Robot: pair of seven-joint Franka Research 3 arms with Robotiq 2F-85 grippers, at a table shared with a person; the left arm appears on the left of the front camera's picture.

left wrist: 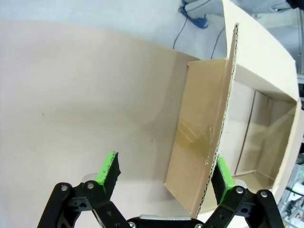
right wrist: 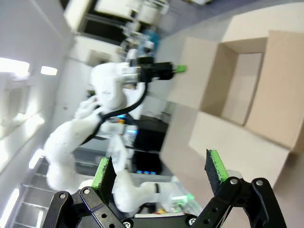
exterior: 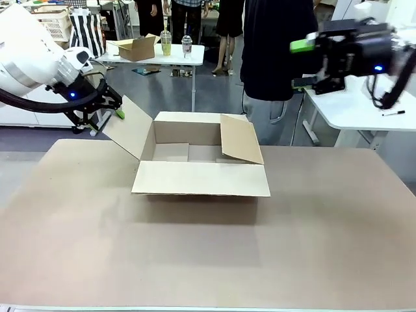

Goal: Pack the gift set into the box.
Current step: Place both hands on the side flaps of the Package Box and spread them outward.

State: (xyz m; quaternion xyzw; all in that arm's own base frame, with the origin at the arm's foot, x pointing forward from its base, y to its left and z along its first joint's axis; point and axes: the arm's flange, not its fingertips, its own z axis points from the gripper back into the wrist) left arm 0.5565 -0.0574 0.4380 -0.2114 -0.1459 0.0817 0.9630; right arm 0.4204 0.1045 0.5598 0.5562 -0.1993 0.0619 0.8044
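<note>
Brown corrugated cardboard box sits open; our left gripper straddles its left flap, jaws wide, gripping nothing. Our right gripper hangs open and empty. We should fold that flap fully outward, gently.

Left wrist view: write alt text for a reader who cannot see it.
The left gripper, jaws open, hangs at the edge of an upright flap of the open brown cardboard box; one green pad lies beside the flap's corrugated edge, the other over the tan table. The visible part of the box's inside looks empty.
</note>
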